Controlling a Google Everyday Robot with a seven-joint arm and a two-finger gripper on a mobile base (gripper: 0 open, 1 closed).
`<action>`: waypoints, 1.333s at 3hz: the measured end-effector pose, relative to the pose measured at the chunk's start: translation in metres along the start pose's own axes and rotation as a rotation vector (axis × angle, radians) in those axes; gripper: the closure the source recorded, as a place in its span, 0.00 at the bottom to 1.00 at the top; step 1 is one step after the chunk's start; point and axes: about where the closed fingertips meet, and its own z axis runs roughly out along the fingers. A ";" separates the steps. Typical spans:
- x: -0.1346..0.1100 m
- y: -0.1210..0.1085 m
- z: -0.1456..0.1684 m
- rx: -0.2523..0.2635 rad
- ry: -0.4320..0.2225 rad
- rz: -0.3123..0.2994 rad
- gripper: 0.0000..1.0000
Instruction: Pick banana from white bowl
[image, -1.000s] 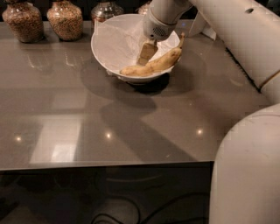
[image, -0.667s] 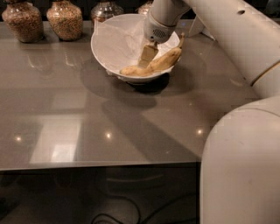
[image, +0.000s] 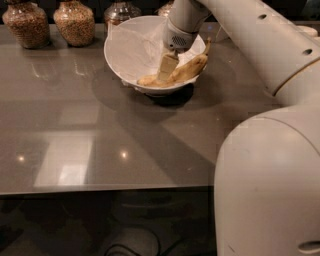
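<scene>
The white bowl, wide and lined with crinkled white paper, stands tilted on the grey counter at the back middle. The yellow banana with brownish blemishes lies along the bowl's near right side, its stem pointing up over the rim at the right. My gripper reaches down into the bowl from above and is at the banana's middle, partly covering it. The banana's left end shows to the left of the gripper.
Glass jars of grains line the counter's back edge left of the bowl. The grey counter ends at a front edge near the bottom. My arm and body fill the right side.
The gripper has sunk a little lower into the bowl onto the banana. The banana and the bowl have not moved.
</scene>
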 end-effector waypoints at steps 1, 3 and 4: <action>0.005 0.001 0.006 -0.024 0.020 0.011 0.43; 0.024 0.002 0.015 -0.043 0.081 0.036 0.44; 0.035 0.000 0.020 -0.042 0.124 0.042 0.45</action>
